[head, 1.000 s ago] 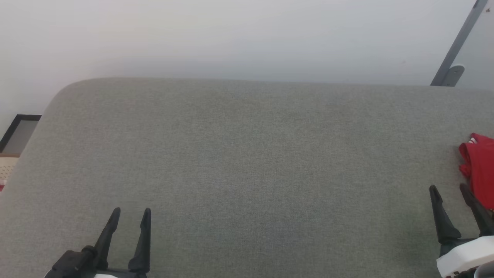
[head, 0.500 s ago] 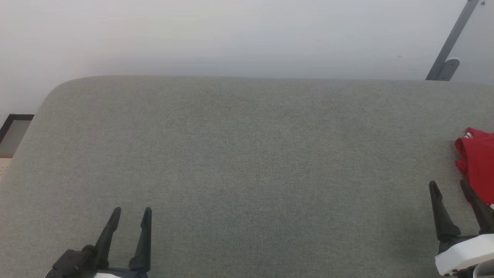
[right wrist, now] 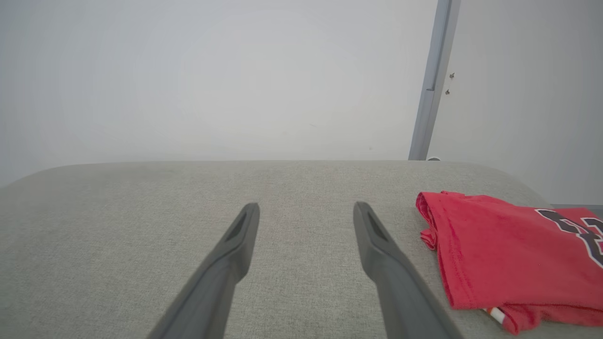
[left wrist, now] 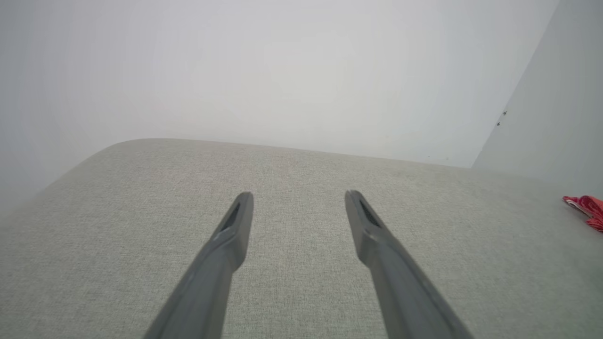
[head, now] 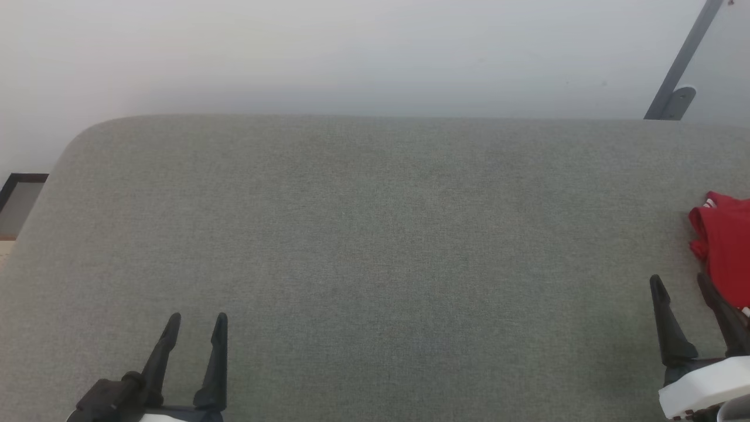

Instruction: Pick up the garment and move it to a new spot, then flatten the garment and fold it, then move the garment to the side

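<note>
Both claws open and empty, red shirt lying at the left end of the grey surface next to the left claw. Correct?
No. The red shirt lies at the right end of the grey surface, next to the right claw, as the head view shows. The rest holds: the left claw and the right claw are both open and empty.

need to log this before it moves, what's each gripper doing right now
Left gripper: open, holding nothing.
Right gripper: open, holding nothing, beside the red jersey.

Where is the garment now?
In the head view, the garment lies at the far right of the grey surface, just right of the right tool.
</note>
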You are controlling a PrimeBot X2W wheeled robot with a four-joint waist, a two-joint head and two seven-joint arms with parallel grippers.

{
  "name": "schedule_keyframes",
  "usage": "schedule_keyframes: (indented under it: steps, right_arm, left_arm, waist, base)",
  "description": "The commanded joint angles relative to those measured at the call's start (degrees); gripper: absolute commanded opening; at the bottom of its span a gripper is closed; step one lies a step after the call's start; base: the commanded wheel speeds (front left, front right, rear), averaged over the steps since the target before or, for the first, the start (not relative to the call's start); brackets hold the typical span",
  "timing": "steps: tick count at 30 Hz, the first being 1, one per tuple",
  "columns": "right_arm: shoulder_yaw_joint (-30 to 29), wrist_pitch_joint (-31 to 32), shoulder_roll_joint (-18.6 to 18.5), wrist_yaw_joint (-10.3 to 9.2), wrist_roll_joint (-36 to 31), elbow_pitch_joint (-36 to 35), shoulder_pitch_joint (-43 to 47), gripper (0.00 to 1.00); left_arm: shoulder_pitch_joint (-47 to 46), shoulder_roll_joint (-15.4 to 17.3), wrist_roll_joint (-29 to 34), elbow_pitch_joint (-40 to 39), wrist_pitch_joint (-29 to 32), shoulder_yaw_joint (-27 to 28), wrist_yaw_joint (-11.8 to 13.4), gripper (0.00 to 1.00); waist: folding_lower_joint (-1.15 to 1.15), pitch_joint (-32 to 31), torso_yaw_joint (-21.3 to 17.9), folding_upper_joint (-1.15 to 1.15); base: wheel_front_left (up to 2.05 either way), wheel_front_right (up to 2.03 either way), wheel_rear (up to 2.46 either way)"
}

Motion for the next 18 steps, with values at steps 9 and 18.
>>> schedule_keyframes:
  steps: [9,18]
  right_arm:
    - [0.58,0.16,1.51,0.00,0.93,1.98,0.60,0.00]
    - [0.18,2.22,3.04,0.00,9.49,2.65,-0.63,0.00]
  left_arm:
    - [0.43,-1.11,-0.84,2.02,0.39,0.16,0.02,0.00]
    - [-1.36,-1.31,-10.44,3.09,2.62,0.33,0.06,0.00]
  waist:
    - [0.00,0.29,-0.25,0.00]
    - [0.00,0.15,-0.43,0.00]
  base:
    - [0.00,0.00,0.00]
    - [0.00,0.00,0.00]
